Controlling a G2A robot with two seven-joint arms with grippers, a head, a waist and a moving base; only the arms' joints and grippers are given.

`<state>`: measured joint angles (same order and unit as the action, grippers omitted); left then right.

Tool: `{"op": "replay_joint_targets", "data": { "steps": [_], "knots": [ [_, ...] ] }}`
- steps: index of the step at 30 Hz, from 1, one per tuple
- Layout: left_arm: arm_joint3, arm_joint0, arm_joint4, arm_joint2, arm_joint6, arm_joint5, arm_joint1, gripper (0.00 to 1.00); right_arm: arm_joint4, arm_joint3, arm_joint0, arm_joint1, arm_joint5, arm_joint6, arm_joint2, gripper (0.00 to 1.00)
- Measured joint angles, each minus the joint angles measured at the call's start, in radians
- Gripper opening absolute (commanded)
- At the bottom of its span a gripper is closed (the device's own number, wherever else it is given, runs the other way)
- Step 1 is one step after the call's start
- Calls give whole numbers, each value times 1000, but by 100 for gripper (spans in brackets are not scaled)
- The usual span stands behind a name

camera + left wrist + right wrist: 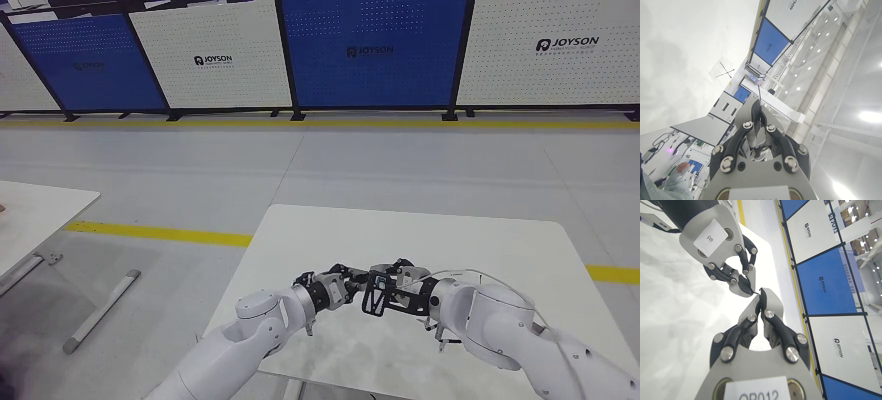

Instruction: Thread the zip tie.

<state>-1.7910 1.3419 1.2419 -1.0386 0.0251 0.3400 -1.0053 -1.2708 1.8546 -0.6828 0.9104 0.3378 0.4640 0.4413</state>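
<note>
A thin black zip tie sticks out past the tips of my left gripper, which is shut on it. In the right wrist view a short stretch of the zip tie bridges the small gap between my left gripper and my right gripper. The right gripper is shut too, with a black end of the tie poking out at its tip. From above, the left gripper and the right gripper meet tip to tip over the middle of the white table.
A clear bag with spare black zip ties lies on the table beyond the left gripper. A second white table stands off to the left across the grey floor. Blue and white partition panels line the back.
</note>
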Motion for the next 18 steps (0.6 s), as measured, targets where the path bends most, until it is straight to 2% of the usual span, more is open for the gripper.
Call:
{"op": "replay_joint_targets", "data": {
  "steps": [2, 3, 5, 7, 8, 9, 10, 13, 18],
  "knots": [
    [-3, 1, -6, 0, -2, 0, 1, 0, -3, -6, -15, 1, 1, -15, 13, 3],
    [-4, 2, -10, 0, -3, 0, 1, 0, -4, -7, -20, 1, 2, -19, 19, 20],
    [-7, 3, -26, 0, -13, 0, 1, 0, -4, -6, -31, 2, 2, -22, 32, 45],
    [-4, 3, -37, 0, -23, 0, 0, 0, -2, -4, -39, 1, 2, -26, 42, 57],
    [-1, 2, -46, 1, -33, -3, -1, 0, -1, -4, -45, 1, 2, -28, 50, 73],
    [0, 1, -53, 3, -40, -7, -2, 0, -1, -3, -50, 0, 2, -30, 56, 94],
    [1, 0, -67, 6, -49, -14, -4, 0, 3, -2, -58, -1, 2, -35, 67, 100],
    [-3, 2, -126, 17, -79, -39, -7, 0, 25, -4, -82, -6, 0, -52, 98, 100],
    [-20, 11, -283, 51, -136, -87, -12, 0, 139, -21, -137, -13, -28, -51, 173, 100]
  ]
}}
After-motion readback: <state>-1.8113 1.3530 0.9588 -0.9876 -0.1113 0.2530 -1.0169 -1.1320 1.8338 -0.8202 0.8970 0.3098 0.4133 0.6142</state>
